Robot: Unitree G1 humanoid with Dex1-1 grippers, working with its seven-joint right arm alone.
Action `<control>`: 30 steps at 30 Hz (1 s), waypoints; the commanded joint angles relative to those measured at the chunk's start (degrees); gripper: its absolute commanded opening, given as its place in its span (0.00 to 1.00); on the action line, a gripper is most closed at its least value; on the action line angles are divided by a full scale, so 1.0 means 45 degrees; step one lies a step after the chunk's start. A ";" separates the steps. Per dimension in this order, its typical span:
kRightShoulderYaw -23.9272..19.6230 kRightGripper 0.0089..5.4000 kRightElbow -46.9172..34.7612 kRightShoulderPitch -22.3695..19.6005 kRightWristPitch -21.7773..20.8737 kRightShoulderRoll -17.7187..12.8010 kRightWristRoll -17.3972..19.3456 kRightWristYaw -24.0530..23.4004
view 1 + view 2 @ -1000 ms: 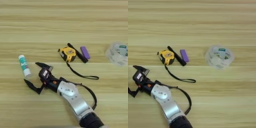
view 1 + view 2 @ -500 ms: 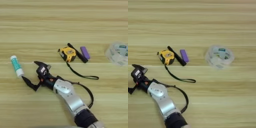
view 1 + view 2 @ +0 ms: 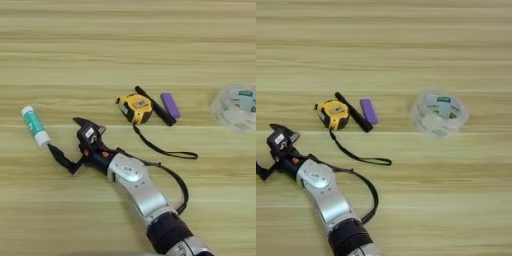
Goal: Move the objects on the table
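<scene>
Broadly, the wide light-tan wooden table (image 3: pixel 125 45) with lengthwise grain streaks fills both views. Across its lower half the silver right forearm (image 3: pixel 137 182) is stretched from the bottom edge toward the left, a black cable looping beside it. A roll of clear packing tape with printed labels (image 3: pixel 439 113) is seen in full in the right eye view, well apart from the rest; in the left eye view it is cut by the right edge. Near the table's middle a yellow-and-black tape measure (image 3: pixel 135 107) lies flat, its black wrist cord (image 3: pixel 165 148) trailing toward the lower right and passing just beside the forearm. A black marker-like stick (image 3: pixel 155 106) lies tilted just to its right, and a small purple block (image 3: pixel 170 104) just beyond that. Nothing lies between the gripper and the tube. The white tube with a teal label (image 3: pixel 34 126) lies tilted at the far left, shown in the left eye view only. The black two-fingered right gripper (image 3: pixel 62 140) is spread wide and holds nothing; its lower finger's tip (image 3: pixel 50 147) is just beside the tube's white cap end, and contact cannot be told. In the right eye view the gripper is partly cut by the left edge.
</scene>
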 commanded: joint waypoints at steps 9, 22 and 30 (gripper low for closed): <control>-0.1140 0.99 0.1081 -0.1509 -0.0802 0.0019 -0.0297 -0.1954; -0.1331 0.99 0.0721 -0.1588 -0.1643 -0.0019 -0.0430 -0.2439; -0.1148 0.99 -0.2479 -0.0983 -0.1513 -0.0106 -0.0350 -0.2303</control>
